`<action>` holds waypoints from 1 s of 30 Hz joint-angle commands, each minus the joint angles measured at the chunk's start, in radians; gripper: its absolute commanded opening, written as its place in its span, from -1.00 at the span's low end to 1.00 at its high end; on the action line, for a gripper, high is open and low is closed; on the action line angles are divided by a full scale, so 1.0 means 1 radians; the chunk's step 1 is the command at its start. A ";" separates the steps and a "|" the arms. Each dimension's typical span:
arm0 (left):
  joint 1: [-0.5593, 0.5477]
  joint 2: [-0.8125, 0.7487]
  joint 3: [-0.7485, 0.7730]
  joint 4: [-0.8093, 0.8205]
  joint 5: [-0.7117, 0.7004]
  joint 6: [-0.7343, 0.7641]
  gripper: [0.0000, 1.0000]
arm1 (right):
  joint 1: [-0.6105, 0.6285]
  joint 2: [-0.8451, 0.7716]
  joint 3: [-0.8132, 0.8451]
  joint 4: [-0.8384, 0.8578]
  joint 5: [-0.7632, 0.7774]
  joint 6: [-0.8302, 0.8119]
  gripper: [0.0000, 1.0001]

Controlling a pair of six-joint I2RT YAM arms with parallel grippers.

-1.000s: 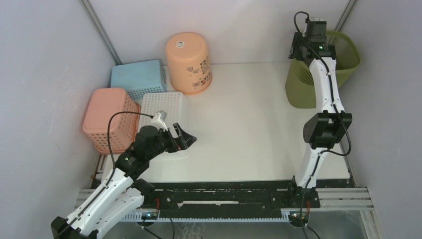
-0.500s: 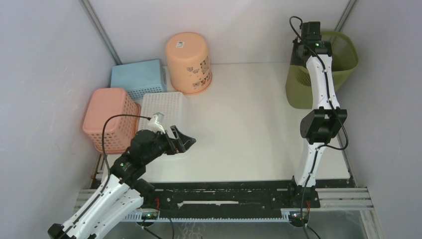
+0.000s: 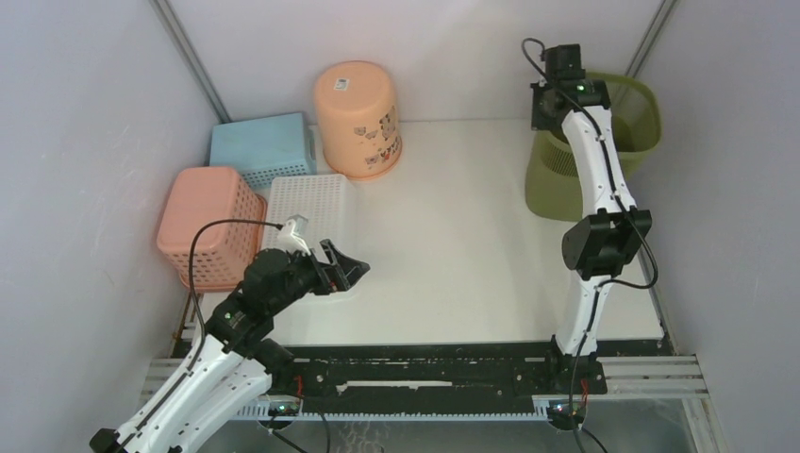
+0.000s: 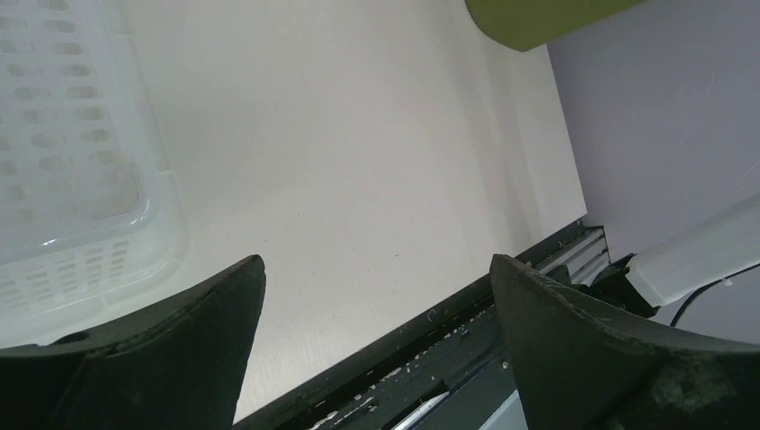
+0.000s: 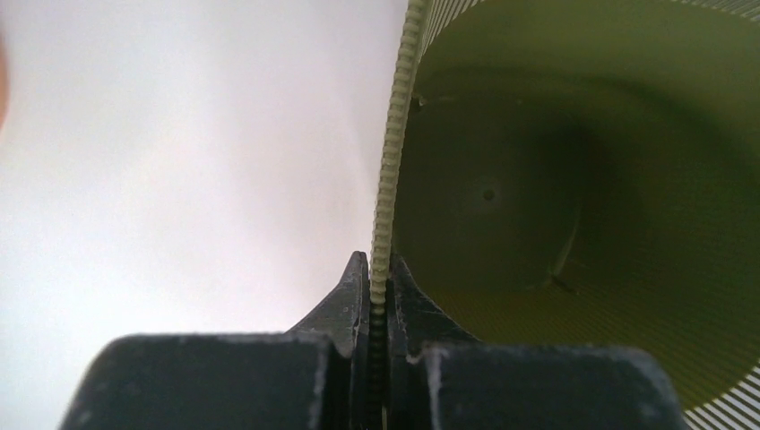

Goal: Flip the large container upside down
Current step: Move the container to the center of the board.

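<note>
Right gripper (image 5: 377, 269) is clamped tight on the rim of the bin (image 3: 555, 189); dragging it toward the middle of the desk is in hand.

- I see the bin (image 3: 549, 187) as matt olive plastic, smooth inside, with a fine mesh band at the rim.
- The desk (image 3: 453, 217) reads as a smooth, matt white board.
- The tray (image 4: 81, 179) is translucent white plastic, slightly glossy and perforated.
- The bucket (image 3: 357, 113) is smooth peach plastic.
- My left hand (image 4: 376, 269) looks like matt black plastic, faintly grainy and scuffed.
- The rail (image 3: 651, 374) at the near edge looks like chipped, black-painted metal.
</note>
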 commanded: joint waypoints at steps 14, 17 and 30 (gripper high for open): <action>-0.010 -0.020 -0.042 0.054 -0.006 -0.023 1.00 | 0.527 -0.373 -0.474 0.072 0.062 0.171 -1.00; -0.011 -0.007 -0.043 0.068 -0.002 -0.024 0.99 | 0.596 -0.404 -0.527 0.075 0.105 0.212 -1.00; -0.014 0.045 -0.043 0.112 0.003 -0.023 0.99 | 0.660 -0.486 -0.564 0.071 0.153 0.225 -1.00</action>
